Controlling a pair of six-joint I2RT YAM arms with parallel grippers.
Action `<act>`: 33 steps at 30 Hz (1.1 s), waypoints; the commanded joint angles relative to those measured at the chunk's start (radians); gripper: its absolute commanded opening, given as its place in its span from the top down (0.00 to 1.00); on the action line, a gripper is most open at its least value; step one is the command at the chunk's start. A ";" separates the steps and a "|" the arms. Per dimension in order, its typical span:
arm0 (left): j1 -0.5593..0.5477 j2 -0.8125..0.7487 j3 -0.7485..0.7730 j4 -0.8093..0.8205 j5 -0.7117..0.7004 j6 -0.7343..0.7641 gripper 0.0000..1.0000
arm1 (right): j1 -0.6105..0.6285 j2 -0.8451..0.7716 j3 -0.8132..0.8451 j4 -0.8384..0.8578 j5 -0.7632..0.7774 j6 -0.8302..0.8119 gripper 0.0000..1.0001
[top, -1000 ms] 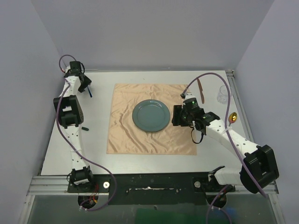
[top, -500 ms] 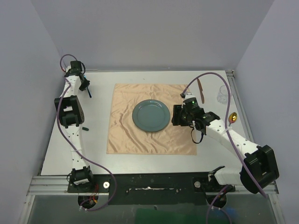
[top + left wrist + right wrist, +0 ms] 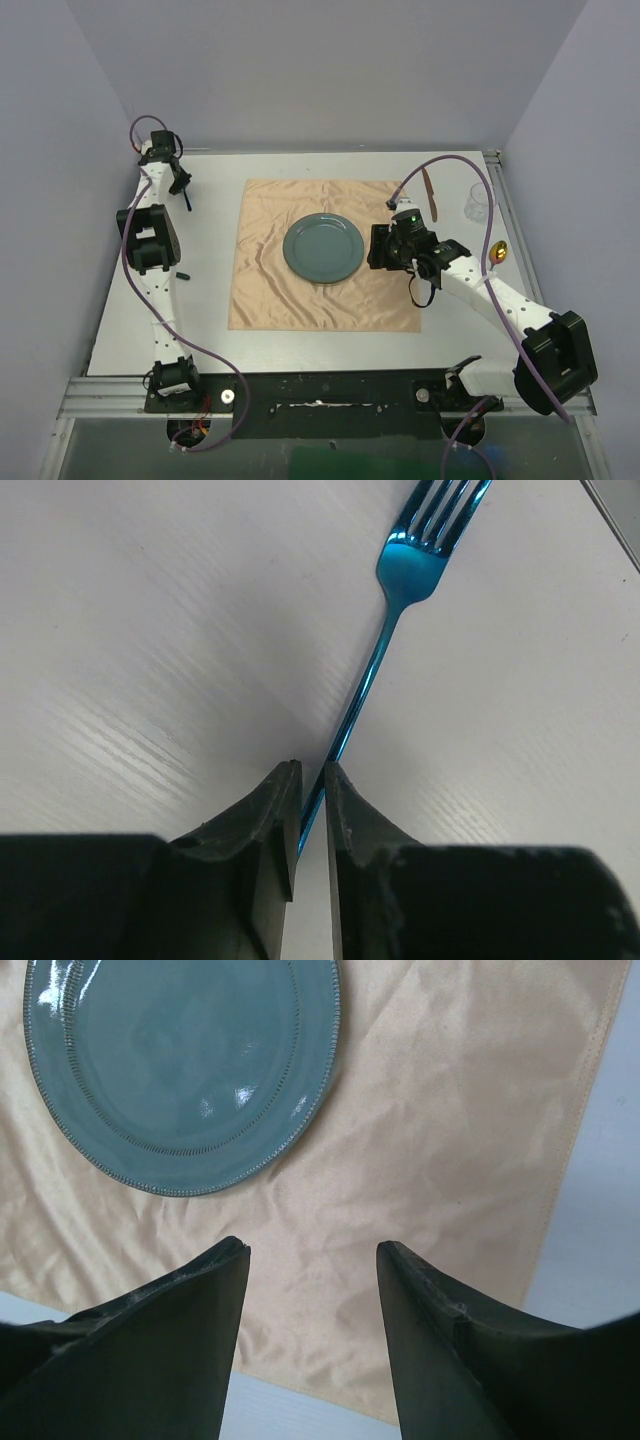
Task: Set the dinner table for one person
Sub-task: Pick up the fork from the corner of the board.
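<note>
At the far left of the bench, the left claw stood at a thin slit, loosely around the handle of the blue fork near its middle. The fork still called for a grip and a slow, level lift, then a carry to the peach cloth, left of the green plate. The right claw hovered half open, empty, over the cloth beside that plate.

Overhead across dinner table; right wrist close above shared plate
</note>
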 commanded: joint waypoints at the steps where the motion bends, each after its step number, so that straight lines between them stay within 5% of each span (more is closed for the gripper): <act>1: -0.002 0.011 -0.091 -0.025 -0.011 0.030 0.82 | 0.005 -0.011 0.028 0.037 0.016 0.004 0.46; 5: -0.002 -0.066 -0.172 0.067 0.048 0.023 0.70 | 0.004 -0.002 0.027 0.042 0.015 0.005 0.46; 12: -0.005 -0.025 -0.063 0.018 0.130 0.037 0.69 | 0.004 0.000 0.024 0.041 0.024 0.000 0.46; 19: -0.014 -0.104 -0.216 0.148 0.135 0.028 0.70 | 0.004 0.013 0.022 0.036 0.023 -0.002 0.46; 33: -0.015 0.045 0.017 -0.056 0.126 0.082 0.73 | 0.000 -0.007 0.027 0.010 0.053 -0.002 0.46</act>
